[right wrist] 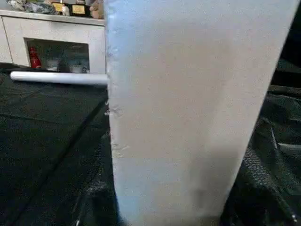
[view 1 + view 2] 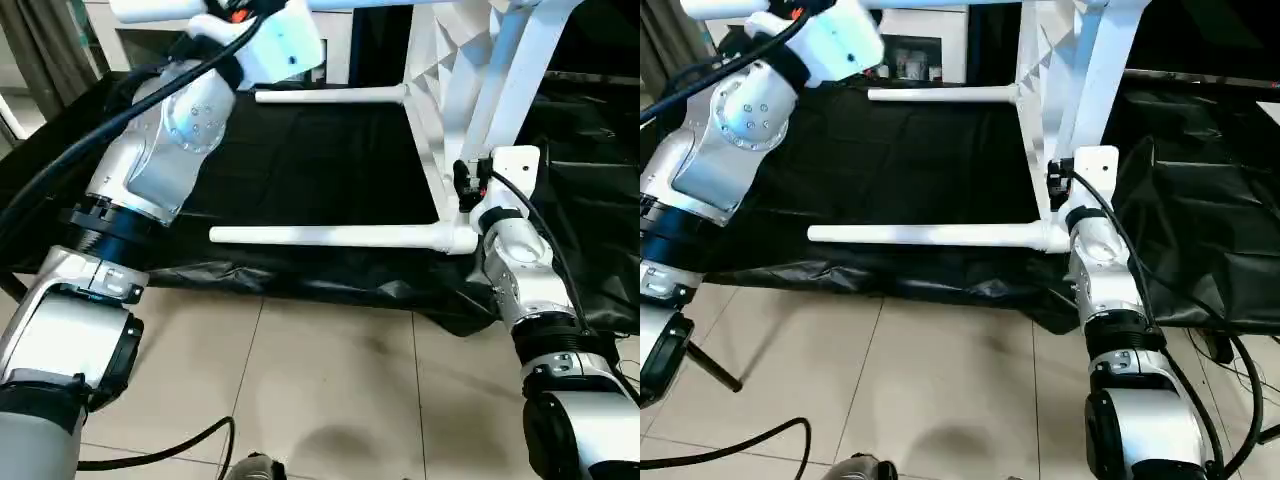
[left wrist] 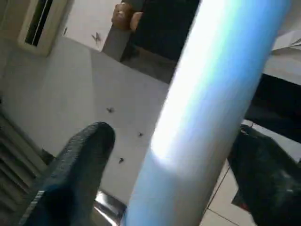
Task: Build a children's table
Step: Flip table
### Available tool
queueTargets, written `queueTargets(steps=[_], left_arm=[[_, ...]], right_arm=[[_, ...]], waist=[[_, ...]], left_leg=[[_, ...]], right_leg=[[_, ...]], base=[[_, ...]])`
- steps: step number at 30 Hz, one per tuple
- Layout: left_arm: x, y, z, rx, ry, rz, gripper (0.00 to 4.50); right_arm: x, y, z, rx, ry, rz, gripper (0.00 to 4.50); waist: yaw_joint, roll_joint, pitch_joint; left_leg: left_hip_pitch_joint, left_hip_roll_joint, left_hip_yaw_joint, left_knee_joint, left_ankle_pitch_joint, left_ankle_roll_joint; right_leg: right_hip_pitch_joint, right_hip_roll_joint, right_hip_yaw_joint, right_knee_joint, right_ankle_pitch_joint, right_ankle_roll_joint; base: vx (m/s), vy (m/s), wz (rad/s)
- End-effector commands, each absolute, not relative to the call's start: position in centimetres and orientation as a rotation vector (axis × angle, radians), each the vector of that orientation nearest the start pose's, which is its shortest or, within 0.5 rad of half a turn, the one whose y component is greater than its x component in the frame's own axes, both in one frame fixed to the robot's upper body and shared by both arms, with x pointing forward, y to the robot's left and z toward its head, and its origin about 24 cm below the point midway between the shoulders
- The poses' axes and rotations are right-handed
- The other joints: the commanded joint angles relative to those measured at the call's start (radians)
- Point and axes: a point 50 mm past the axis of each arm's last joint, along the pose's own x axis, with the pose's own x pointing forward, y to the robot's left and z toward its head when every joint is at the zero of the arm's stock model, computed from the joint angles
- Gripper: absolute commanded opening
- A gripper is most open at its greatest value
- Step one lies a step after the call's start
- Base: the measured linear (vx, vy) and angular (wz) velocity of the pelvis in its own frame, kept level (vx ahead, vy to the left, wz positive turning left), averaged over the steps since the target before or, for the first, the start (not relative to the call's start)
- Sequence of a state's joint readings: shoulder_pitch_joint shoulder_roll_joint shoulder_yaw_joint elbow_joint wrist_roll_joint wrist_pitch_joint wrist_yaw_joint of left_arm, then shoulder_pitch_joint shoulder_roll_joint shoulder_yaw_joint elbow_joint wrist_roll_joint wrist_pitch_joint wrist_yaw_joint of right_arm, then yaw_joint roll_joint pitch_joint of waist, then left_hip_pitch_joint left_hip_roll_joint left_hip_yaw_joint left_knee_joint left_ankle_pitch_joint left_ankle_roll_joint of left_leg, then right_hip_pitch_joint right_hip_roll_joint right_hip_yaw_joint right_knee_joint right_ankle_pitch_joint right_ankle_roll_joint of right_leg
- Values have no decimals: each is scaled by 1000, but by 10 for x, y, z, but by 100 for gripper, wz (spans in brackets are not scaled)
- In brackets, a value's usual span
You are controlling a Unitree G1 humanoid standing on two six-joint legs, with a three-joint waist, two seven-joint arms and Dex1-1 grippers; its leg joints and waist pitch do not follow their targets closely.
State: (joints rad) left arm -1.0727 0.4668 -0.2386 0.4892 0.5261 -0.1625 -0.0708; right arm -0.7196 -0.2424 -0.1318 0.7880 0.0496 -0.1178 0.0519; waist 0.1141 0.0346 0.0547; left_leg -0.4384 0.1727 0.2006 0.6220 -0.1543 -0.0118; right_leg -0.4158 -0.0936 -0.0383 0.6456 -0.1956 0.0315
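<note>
My right pincer (image 2: pixel 468 190) is closed on the edge of the table top (image 2: pixel 440 90), which stands on its side on the black sheet (image 2: pixel 320 160). Just before my right wrist, that edge is a broad, smooth, matt white slab with a few small scuffs along one side. Beyond my fingers the top's underside rises in white triangular ribs. Right beside my right pincer a rounded corner socket holds a leg (image 2: pixel 330 236), a long, smooth white tube that tapers as it runs level across the sheet, away toward my left arm. A second leg (image 2: pixel 330 96) runs the same way farther off, above the first.

My left pincer (image 3: pixel 155 155) is raised high, and another leg (image 3: pixel 207 108) lies between its fingers (image 3: pixel 75 174), a glossy round tube catching bluish light. The dark, finely textured fingers stand apart on either side of it; I cannot tell whether they press it. The sheet is thin, crinkled plastic, wrinkled where it hangs at the near edge above pale floor tiles (image 2: pixel 330 390).
</note>
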Motion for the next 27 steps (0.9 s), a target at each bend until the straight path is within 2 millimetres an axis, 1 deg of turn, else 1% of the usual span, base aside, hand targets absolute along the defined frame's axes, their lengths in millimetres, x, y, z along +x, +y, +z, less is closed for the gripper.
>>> queueTargets(steps=[1, 6, 7, 8, 9, 10, 11, 12, 16, 17, 18, 21, 24, 26, 27], left_arm=[[377, 124, 290, 1083, -722, -143, 384], [374, 120, 286, 1055, -731, -181, 344], [374, 120, 284, 1046, -729, -180, 334], [374, 121, 282, 1041, -720, -179, 327], [374, 121, 282, 1041, -720, -179, 323], [374, 123, 281, 1027, -712, -179, 318], [374, 124, 281, 1023, -709, -179, 310], [374, 124, 280, 1021, -708, -181, 296], [374, 127, 279, 1012, -698, -176, 265], [374, 127, 279, 1013, -698, -176, 265], [374, 128, 279, 1012, -695, -173, 257], [374, 129, 279, 1005, -690, -167, 246], [375, 131, 281, 972, -684, -157, 240], [376, 134, 283, 919, -676, -146, 240], [376, 136, 284, 873, -669, -139, 238]], right_arm=[[383, -190, 130, -139, -159, 10, 200], [385, -192, 138, -147, -181, 9, 200], [385, -193, 141, -150, -185, 11, 200], [385, -193, 142, -152, -189, 14, 200], [386, -193, 142, -152, -189, 14, 200], [386, -193, 144, -154, -194, 19, 200], [386, -193, 145, -156, -196, 20, 200], [386, -193, 146, -157, -198, 22, 199], [387, -193, 149, -161, -203, 27, 199], [388, -193, 150, -163, -205, 28, 199], [388, -192, 152, -165, -210, 31, 199], [388, -193, 153, -166, -215, 34, 199], [388, -193, 158, -173, -228, 40, 198], [389, -195, 167, -201, -252, 47, 198], [389, -196, 174, -222, -272, 51, 198]], waist=[[10, -7, -86], [10, -6, -85], [10, -9, -86], [10, -8, -85], [10, -13, -85], [10, -12, -87], [10, -16, -87], [11, -13, -86], [9, -13, -86], [9, -13, -86], [9, -17, -86], [10, -15, -86], [10, -18, -86], [11, -18, -85], [10, -20, -84]], left_leg=[[46, 42, -32, -73, -244, -12], [46, 43, -31, -74, -252, -15], [46, 44, -31, -74, -246, -13], [45, 44, -31, -73, -245, -11], [45, 43, -30, -73, -238, -5], [44, 43, -30, -71, -227, -1], [43, 43, -29, -71, -216, 5], [43, 44, -29, -70, -210, 9], [44, 44, -29, -70, -209, 10], [44, 44, -29, -70, -207, 10], [43, 44, -28, -70, -202, 13], [43, 44, -27, -69, -187, 19], [43, 44, -27, -68, -186, 22], [43, 43, -26, -68, -189, 22], [43, 43, -25, -68, -190, 22]], right_leg=[[37, -50, 22, -68, -63, -245], [36, -50, 22, -68, -71, -241], [37, -50, 22, -67, -64, -243], [37, -50, 23, -68, -64, -243], [37, -51, 23, -67, -64, -243], [38, -51, 23, -67, -61, -242], [38, -51, 23, -66, -57, -244], [37, -51, 23, -67, -57, -244], [36, -49, 23, -66, -66, -240], [36, -50, 23, -66, -63, -241], [37, -50, 23, -66, -60, -241], [36, -50, 23, -65, -49, -242], [37, -50, 23, -65, -47, -243], [36, -51, 24, -67, -62, -242], [37, -50, 24, -68, -67, -244]], base=[[0, 0, 0], [0, 0, 0], [0, 0, 0], [0, 0, 0], [0, 0, 0], [0, 0, 0], [0, 0, 0], [0, 0, 0], [0, 0, 0], [0, 0, 0], [0, 0, 0], [0, 0, 0], [0, 0, 0], [0, 0, 0], [0, 0, 0]])
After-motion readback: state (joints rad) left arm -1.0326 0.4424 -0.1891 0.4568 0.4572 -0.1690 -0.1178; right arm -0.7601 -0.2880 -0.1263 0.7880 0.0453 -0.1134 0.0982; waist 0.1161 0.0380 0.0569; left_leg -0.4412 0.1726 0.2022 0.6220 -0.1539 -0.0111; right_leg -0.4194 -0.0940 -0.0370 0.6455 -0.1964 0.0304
